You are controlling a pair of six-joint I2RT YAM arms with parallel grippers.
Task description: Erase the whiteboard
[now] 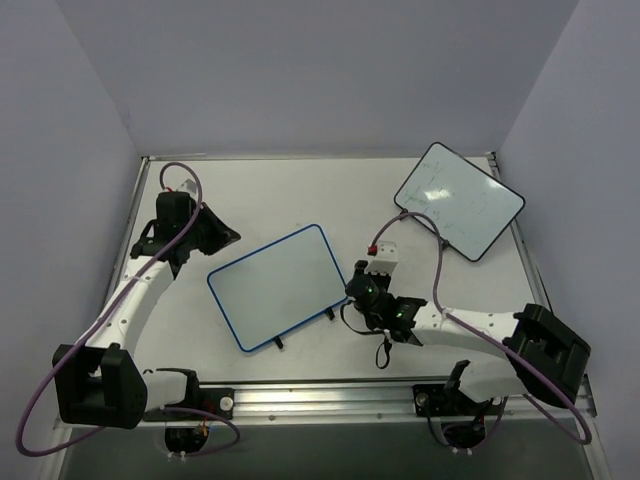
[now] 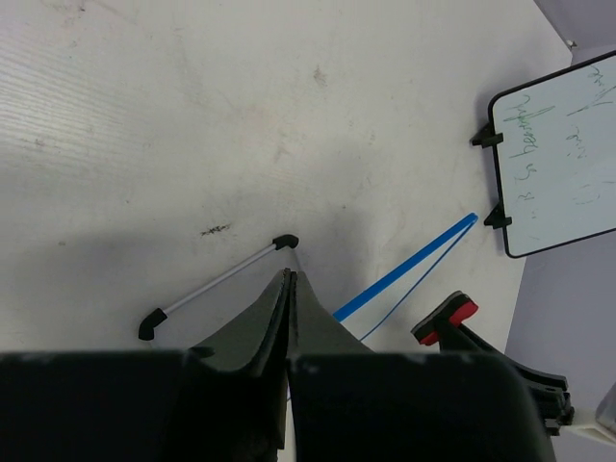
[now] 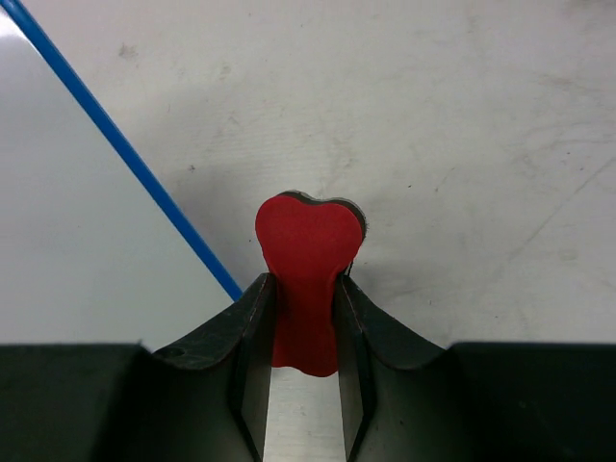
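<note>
The whiteboard (image 1: pixel 270 287) with the blue rim stands propped at a slant at the table's middle, and no marks show on its white face. Its blue rim (image 3: pixel 125 149) runs past the left of my right gripper (image 3: pixel 303 279), which is shut on a red eraser (image 3: pixel 308 241). The eraser is over bare table just off the board's right edge. In the top view the right gripper (image 1: pixel 358 288) is beside the board's right corner. My left gripper (image 2: pixel 289 274) is shut and empty, and in the top view it (image 1: pixel 228 238) is just past the board's far left corner. The rim (image 2: pixel 404 269) shows in the left wrist view.
A black-rimmed whiteboard (image 1: pixel 458 200) with faint dark marks lies at the far right and also shows in the left wrist view (image 2: pixel 563 164). A small white block with a red end (image 1: pixel 384 257) is on the right arm, right of the blue-rimmed board. A thin grey rod with black ends (image 2: pixel 217 282) lies before the left fingers.
</note>
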